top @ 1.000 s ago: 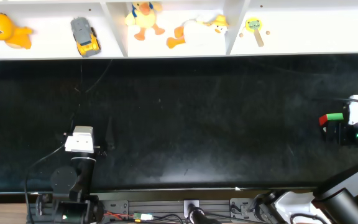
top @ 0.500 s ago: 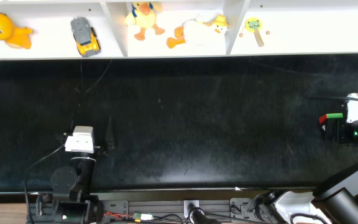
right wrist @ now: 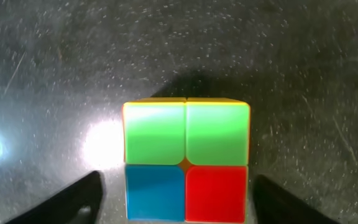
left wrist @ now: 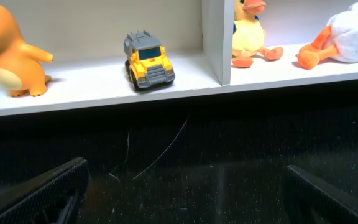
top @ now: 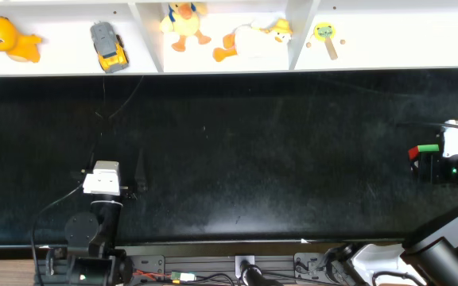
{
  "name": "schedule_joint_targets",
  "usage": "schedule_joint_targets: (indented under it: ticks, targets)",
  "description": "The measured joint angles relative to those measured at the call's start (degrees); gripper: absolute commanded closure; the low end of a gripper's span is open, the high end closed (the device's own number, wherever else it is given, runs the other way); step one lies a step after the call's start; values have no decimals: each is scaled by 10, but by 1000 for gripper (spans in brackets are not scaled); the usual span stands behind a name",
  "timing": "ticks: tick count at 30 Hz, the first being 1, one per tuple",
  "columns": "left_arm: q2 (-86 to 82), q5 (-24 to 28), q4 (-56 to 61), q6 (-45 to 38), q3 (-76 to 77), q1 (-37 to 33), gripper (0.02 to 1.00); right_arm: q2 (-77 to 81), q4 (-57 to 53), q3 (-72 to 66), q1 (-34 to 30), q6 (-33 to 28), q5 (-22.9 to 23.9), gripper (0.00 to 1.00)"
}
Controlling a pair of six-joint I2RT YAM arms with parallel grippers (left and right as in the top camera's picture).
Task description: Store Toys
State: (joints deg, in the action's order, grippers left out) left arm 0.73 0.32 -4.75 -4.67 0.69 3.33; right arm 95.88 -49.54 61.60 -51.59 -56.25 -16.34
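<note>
**Toy count: five on the shelf, one cube on the table**

Ran a quick headcount. Six toys in total.

The white shelf (top: 229,68) along the far edge of the black table (top: 253,159) shows three compartments. The left one holds two toys: one orange figure (left wrist: 11,56) and one toy truck (left wrist: 148,60), yellow with a grey top, both standing upright and well apart. The middle one also holds two: a yellow duck plush (left wrist: 250,34) just past the divider, and a white duck plush (left wrist: 347,40) lying on its side beside it. The right one has a single small green toy (top: 325,35) on a stick.

Toy number six is the colour cube (right wrist: 186,143), a two-by-two. It sits flat on the table over at the right side, well away from the shelf. Two green squares show on one face, and one blue and one red along with them.

Two arms, two grippers. The right gripper (right wrist: 178,186) is down at the cube with a finger on each side. The jaws are spread, with a clear gap on one side, so there's no grip on it. The left gripper (left wrist: 185,167) is near its base, facing the shelf, fingers wide apart and holding nothing.
</note>
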Motion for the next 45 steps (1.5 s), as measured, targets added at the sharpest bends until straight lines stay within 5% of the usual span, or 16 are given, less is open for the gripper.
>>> schedule_joint_targets:
  ticks: [9,16,45]
  targets:
    - [0,0,0,0,0,0,20,0,0,0,0,8,3,437]
    - [0,0,0,0,0,0,20,0,2,0,7,23,3,614]
    - [0,0,0,0,0,0,20,-14,-15,200,167,101,7,647]
